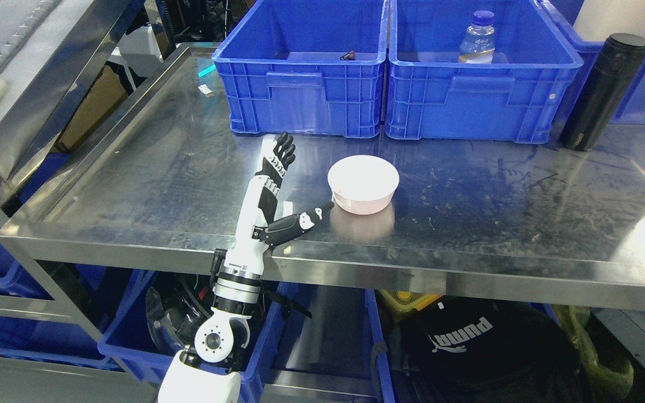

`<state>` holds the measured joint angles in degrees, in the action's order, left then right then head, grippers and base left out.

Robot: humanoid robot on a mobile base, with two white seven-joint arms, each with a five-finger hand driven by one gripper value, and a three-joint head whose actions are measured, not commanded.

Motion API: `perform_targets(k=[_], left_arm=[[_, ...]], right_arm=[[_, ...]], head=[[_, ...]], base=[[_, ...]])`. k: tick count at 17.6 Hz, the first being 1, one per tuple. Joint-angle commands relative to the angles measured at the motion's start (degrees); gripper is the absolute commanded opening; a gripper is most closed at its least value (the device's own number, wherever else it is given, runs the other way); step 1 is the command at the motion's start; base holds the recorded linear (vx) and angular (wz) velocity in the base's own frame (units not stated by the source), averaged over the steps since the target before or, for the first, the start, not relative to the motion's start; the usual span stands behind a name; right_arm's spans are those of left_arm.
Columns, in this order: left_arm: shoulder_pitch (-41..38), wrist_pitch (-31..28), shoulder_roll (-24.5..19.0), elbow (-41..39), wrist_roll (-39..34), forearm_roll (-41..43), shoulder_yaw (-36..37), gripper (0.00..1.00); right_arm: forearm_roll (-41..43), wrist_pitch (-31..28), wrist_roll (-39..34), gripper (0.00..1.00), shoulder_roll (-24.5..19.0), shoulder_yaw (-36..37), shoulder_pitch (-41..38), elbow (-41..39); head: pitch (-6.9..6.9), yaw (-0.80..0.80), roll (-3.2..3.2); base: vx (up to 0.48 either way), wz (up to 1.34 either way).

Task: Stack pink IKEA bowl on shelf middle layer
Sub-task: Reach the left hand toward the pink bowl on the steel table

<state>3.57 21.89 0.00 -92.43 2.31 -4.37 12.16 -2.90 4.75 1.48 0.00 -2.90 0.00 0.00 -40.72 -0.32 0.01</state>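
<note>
A pale pink bowl (363, 183) stands upright on the steel shelf (468, 224), in front of the gap between two blue crates. My left hand (294, 182) is open just left of the bowl, fingers (282, 152) stretched toward the crates and the thumb (305, 218) pointing right, its tip almost at the bowl's lower left side. Nothing is held. The arm rises from below the shelf's front edge. The right arm does not show.
Two blue crates (305, 84) (479, 89) stand at the back; the right one holds a water bottle (478, 38). A black flask (602, 92) stands at the far right. Below the shelf are blue bins (132, 336) and a black bag (468, 347).
</note>
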Motion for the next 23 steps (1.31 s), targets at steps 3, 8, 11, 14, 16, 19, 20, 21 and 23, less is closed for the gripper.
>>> perform_targets(k=[3, 8, 11, 14, 16, 19, 20, 21, 23], left_arm=[[7.5, -0.3, -2.4, -0.1, 2.8, 0.1, 0.8, 1.0], [24.4, -6.6, -13.7, -0.1, 6.3, 3.6, 0.8, 1.0], [31.6, -12.6, -19.1, -0.1, 20.1, 11.1, 2.2, 1.0], [34.0, -12.5, -23.2, -0.1, 37.0, 20.4, 4.8, 0.99], [35.2, -12.1, -23.6, -0.2, 41.6, 22.0, 5.2, 0.98], [37.4, -6.1, -20.6, -0.2, 50.0, 23.4, 8.0, 1.0], [37.2, -5.7, -17.4, -0.2, 53.0, 23.5, 7.9, 1.0], [37.5, -5.8, -16.5, -0.2, 54.5, 24.4, 8.1, 1.0], [37.7, -5.9, -17.1, -0.2, 56.4, 30.9, 8.9, 0.98]], right_arm=[[0.0, 0.0, 0.0, 1.0, 1.0, 0.0, -1.2, -1.0], [0.0, 0.0, 0.0, 1.0, 1.0, 0.0, -1.2, -1.0], [0.0, 0.0, 0.0, 1.0, 1.0, 0.0, -1.2, -1.0], [0.0, 0.0, 0.0, 1.0, 1.0, 0.0, -1.2, -1.0], [0.0, 0.0, 0.0, 1.0, 1.0, 0.0, -1.2, -1.0], [0.0, 0.0, 0.0, 1.0, 1.0, 0.0, -1.2, -1.0], [0.0, 0.0, 0.0, 1.0, 1.0, 0.0, -1.2, -1.0], [0.0, 0.0, 0.0, 1.0, 1.0, 0.0, -1.2, -1.0], [0.0, 0.0, 0.0, 1.0, 1.0, 0.0, -1.2, -1.0]], head=[[0.0, 0.0, 0.0], [0.0, 0.0, 0.0], [0.0, 0.0, 0.0], [0.0, 0.0, 0.0], [0.0, 0.0, 0.0], [0.0, 0.0, 0.0], [0.0, 0.0, 0.0], [0.0, 0.0, 0.0], [0.0, 0.0, 0.0]], base=[[0.001, -0.01], [0.0, 0.0], [-0.003, 0.01], [0.0, 0.0], [0.0, 0.0], [0.0, 0.0], [0.0, 0.0], [0.0, 0.0], [0.0, 0.0]])
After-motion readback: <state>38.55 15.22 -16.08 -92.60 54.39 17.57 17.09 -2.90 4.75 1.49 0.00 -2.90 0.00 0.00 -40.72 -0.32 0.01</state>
